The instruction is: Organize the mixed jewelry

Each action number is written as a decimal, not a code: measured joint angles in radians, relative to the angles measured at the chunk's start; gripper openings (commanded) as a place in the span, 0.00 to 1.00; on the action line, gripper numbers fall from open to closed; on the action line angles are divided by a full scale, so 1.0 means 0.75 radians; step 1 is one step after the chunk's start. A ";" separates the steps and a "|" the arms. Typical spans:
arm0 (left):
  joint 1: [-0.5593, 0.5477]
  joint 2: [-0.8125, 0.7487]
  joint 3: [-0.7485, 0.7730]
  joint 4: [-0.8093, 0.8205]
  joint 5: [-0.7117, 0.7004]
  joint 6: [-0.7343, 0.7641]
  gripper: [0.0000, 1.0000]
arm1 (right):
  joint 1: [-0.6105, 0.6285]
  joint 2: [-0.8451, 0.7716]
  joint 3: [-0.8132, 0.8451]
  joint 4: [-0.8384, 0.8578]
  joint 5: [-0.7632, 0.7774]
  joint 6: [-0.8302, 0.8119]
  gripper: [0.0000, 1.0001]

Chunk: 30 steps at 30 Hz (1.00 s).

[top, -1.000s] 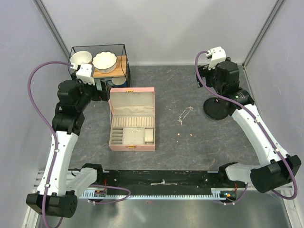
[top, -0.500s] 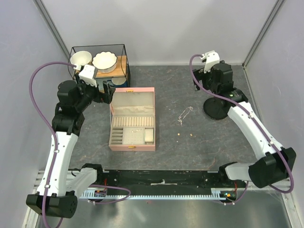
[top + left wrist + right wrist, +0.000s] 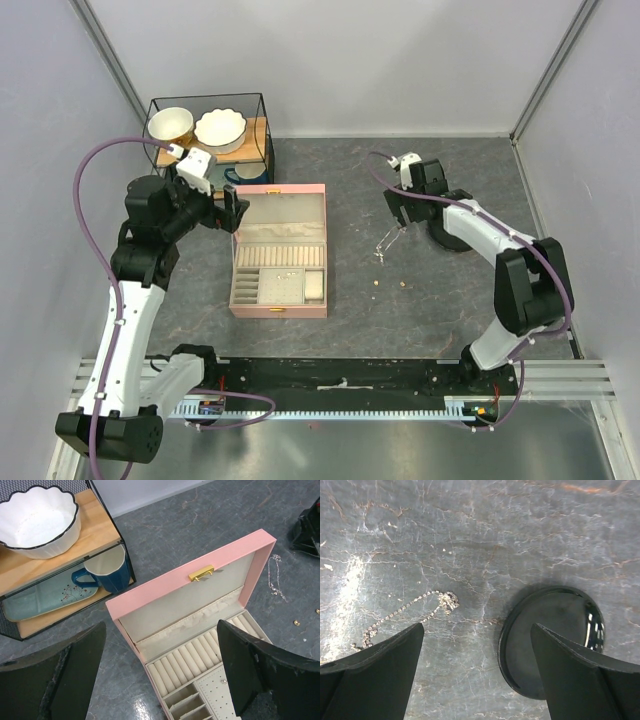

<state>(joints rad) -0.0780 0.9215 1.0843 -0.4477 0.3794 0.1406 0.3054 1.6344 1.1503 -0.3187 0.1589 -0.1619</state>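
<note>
Chain [image 3: 442, 600] near right tool [image 3: 477, 645], spread apart; left tool [image 3: 161, 630], also apart, over pink box [image 3: 185, 580].

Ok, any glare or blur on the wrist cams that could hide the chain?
Right wrist: chain sharp, though glare on the table sits by its lower-left end; the black disc shows a rim highlight. Left wrist: pink box crisp, chain thin at the right edge. Top external: even light, chain tiny.

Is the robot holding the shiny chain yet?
No, nothing is held. The left fingers and right fingers are open; the chain lies loose on the table.
</note>
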 measured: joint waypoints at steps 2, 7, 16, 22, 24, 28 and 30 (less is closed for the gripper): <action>0.000 -0.002 -0.005 -0.002 0.005 0.009 0.99 | 0.000 0.039 -0.001 0.000 -0.019 -0.008 0.94; 0.000 -0.006 -0.017 -0.014 0.021 0.022 0.99 | -0.005 0.131 -0.001 0.005 -0.101 -0.047 0.89; 0.000 -0.007 -0.034 -0.028 0.037 0.048 0.99 | -0.063 0.239 0.016 -0.007 -0.262 -0.158 0.81; 0.000 -0.007 -0.035 -0.031 0.056 0.056 0.99 | -0.116 0.289 0.086 -0.025 -0.357 -0.210 0.79; 0.000 -0.007 -0.035 -0.031 0.056 0.059 0.99 | -0.126 0.297 0.098 -0.026 -0.375 -0.219 0.78; 0.000 -0.007 -0.035 -0.031 0.056 0.063 0.99 | -0.134 0.314 0.108 -0.027 -0.403 -0.231 0.77; 0.000 -0.007 -0.035 -0.031 0.056 0.065 0.99 | -0.134 0.320 0.108 -0.028 -0.415 -0.235 0.77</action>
<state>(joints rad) -0.0780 0.9161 1.0580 -0.4706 0.4217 0.1890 0.2050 1.8744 1.2312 -0.3401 -0.1520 -0.3382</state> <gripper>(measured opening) 0.990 0.776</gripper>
